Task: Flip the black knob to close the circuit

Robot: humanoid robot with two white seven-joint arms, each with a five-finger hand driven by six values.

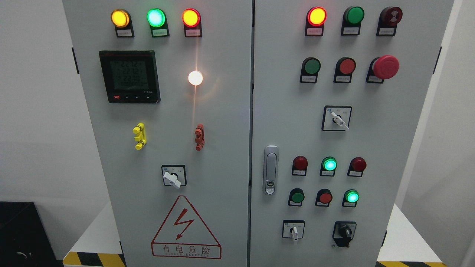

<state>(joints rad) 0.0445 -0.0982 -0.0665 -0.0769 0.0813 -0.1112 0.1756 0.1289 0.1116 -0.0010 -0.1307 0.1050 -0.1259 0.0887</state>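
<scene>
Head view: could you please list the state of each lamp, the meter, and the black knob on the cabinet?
Top-left yellow lamp: lit.
Top-left green lamp: lit.
Top-left red lamp: lit.
White lamp: lit, glaring.
Meter: display on.
Right-door top red lamp: lit.
Top green lamp: unlit.
Lower green lamps and: lit.
Black knob: untouched, no hand on it.

A grey two-door electrical cabinet (222,111) faced the camera; no robot hand was in sight. The door handle (271,170) served as landmark. The black knob (344,232) sat below and to the right of the handle, near the right door's bottom edge. A white selector (294,233) lay just below the handle, left of the knob. Two lit green lamps (329,164) glowed right of the handle. The digital meter (129,76) stood up and left of it; the warning triangle (185,230) lay down and left.
</scene>
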